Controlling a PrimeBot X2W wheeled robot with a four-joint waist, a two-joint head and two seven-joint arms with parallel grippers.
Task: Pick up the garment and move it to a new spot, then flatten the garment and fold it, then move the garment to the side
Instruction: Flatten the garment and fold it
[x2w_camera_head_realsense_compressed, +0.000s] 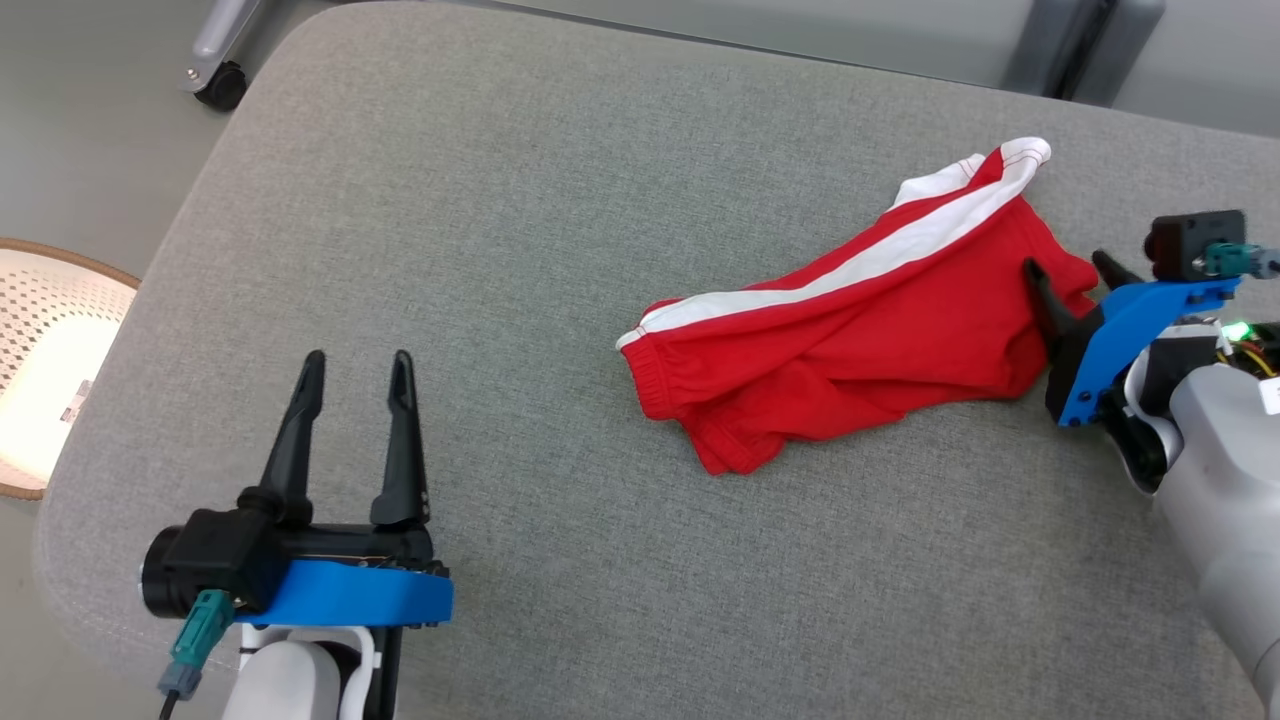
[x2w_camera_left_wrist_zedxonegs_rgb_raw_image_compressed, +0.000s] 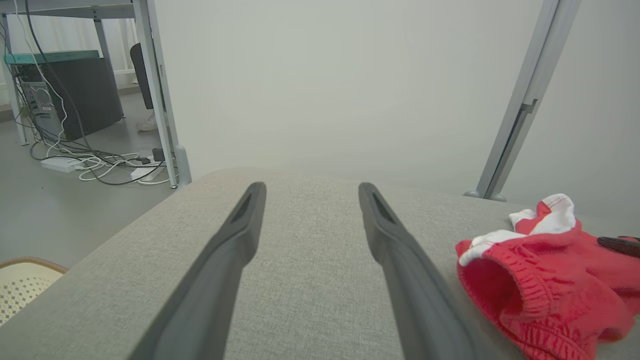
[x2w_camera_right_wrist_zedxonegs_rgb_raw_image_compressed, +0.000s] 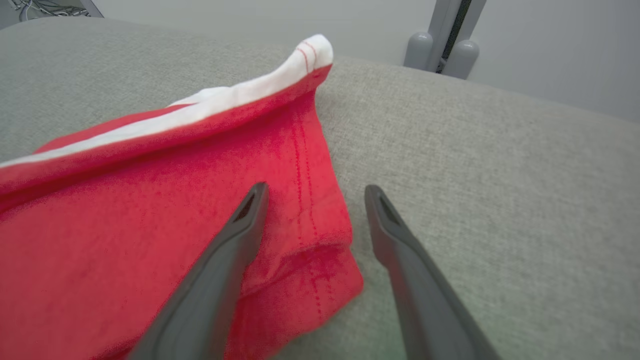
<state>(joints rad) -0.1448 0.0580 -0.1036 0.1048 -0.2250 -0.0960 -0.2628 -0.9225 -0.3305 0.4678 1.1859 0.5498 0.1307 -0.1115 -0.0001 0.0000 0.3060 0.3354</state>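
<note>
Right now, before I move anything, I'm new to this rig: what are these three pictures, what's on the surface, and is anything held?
This is a two-armed robot. One picture looks down from its head: left gripper lower left, right gripper at the right edge. The other two look along each gripper's own dark fingers from its wrist. On the grey padded surface lie crumpled red shorts with a white stripe. Both grippers are open, holding nothing. The right one straddles the shorts' edge, one finger over cloth, one over bare padding; the left is apart.
</note>
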